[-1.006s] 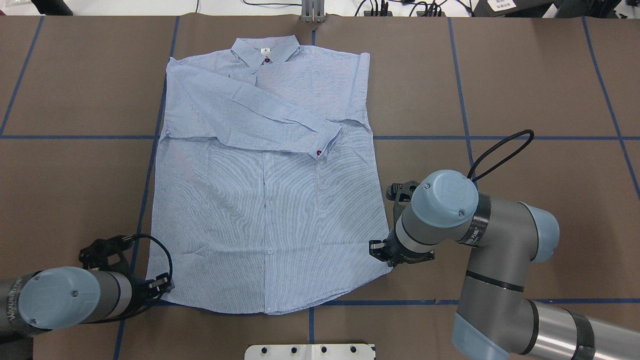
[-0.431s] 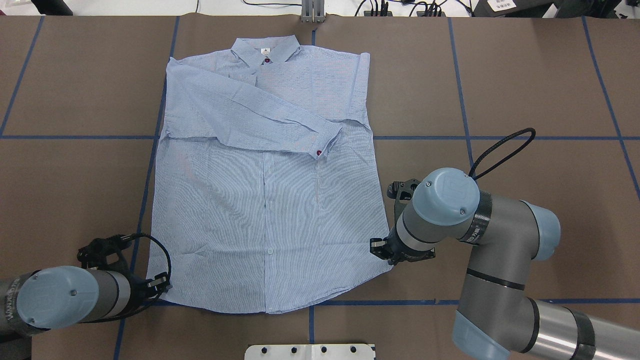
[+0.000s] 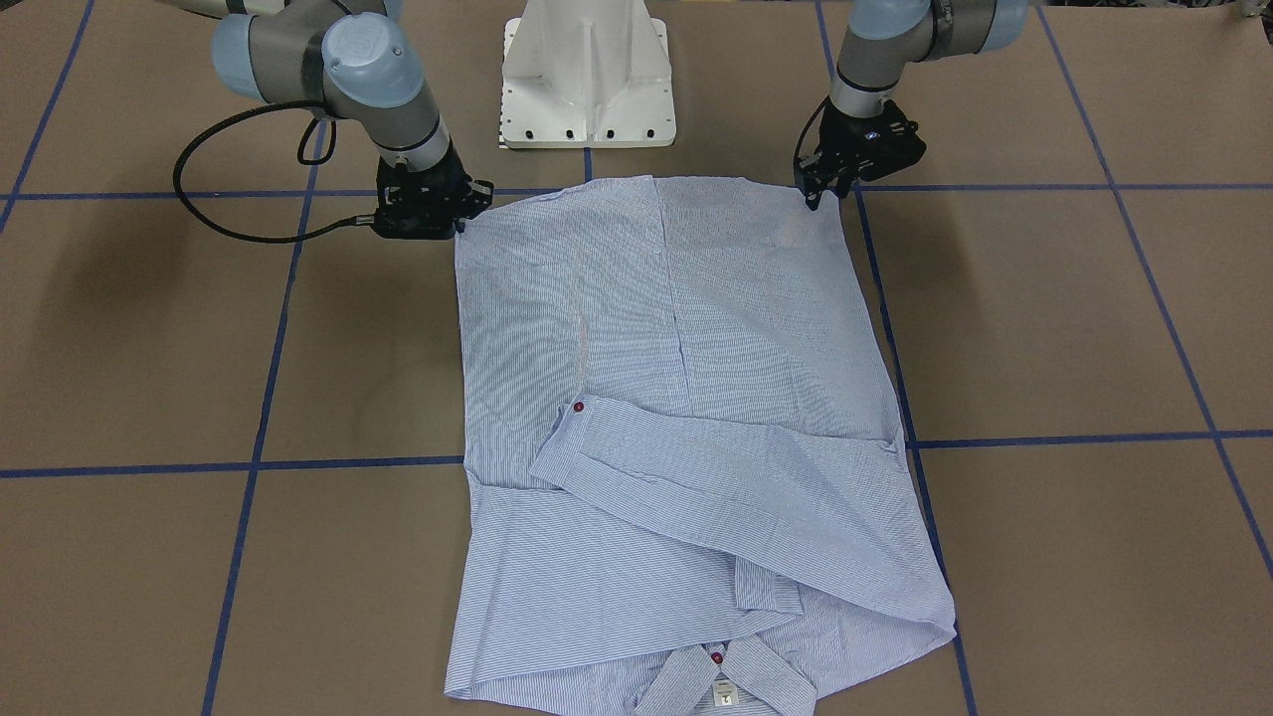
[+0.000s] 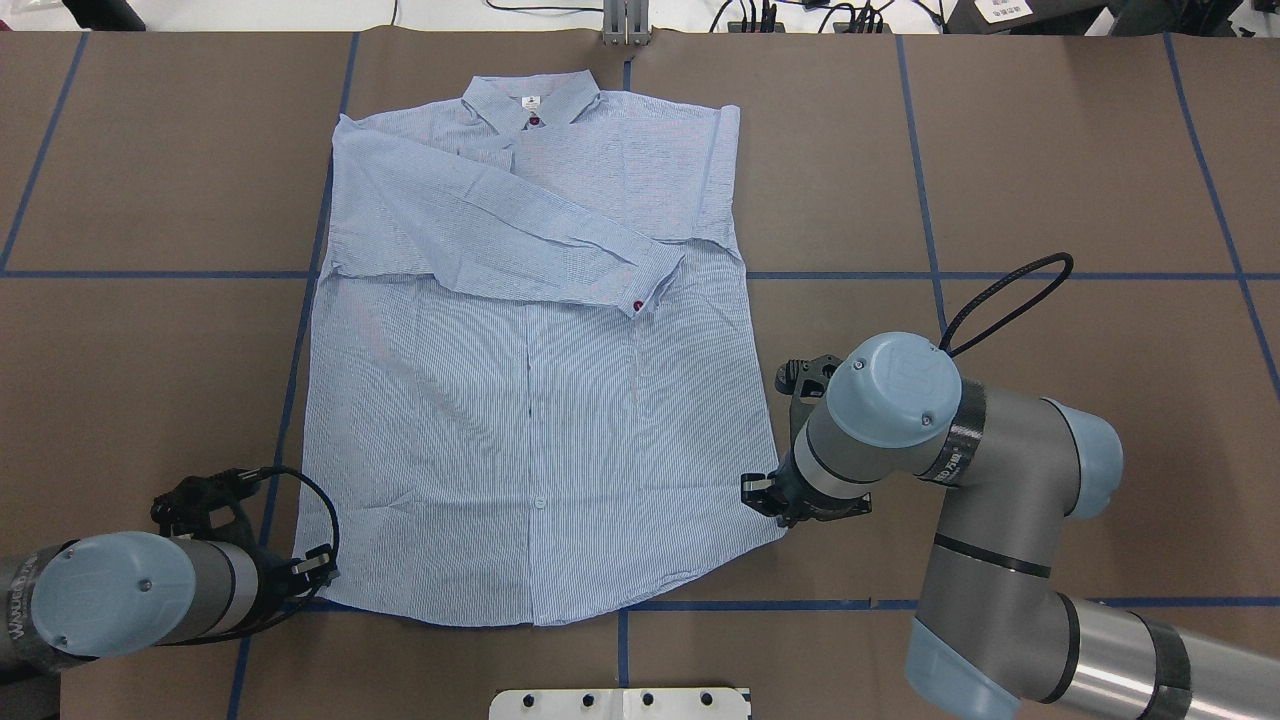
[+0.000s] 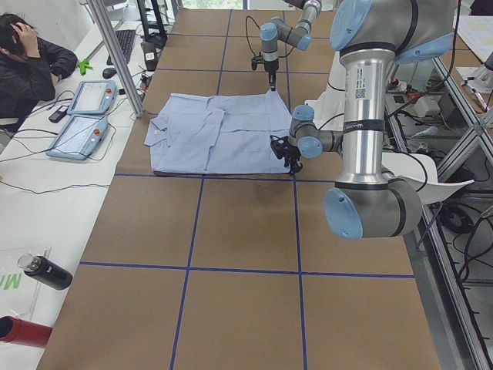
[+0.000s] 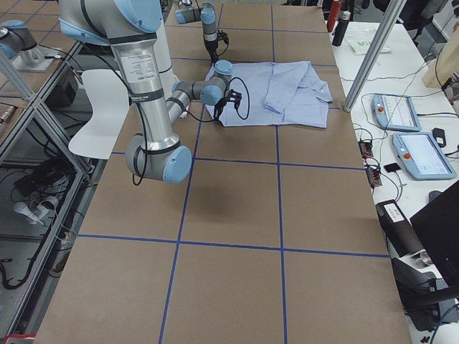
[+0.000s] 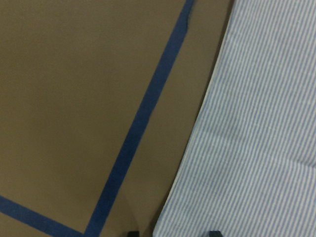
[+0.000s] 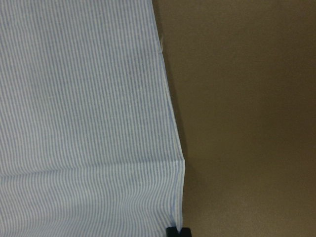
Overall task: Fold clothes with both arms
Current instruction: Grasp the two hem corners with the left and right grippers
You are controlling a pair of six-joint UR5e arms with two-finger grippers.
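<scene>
Left gripper point(image 3: 814, 197) spread, straddling the shirt point(image 3: 676, 328) hem corner. Right gripper point(image 3: 459, 221) pressed together, pinching the opposite corner.

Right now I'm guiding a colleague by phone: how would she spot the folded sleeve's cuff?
Find the striped shirt flat on the brown table, collar pointing away from the white base. One sleeve lies slantwise across its chest; the cuff is that sleeve's free end. It carries a dark red button, apart from the collar's own red one.
</scene>
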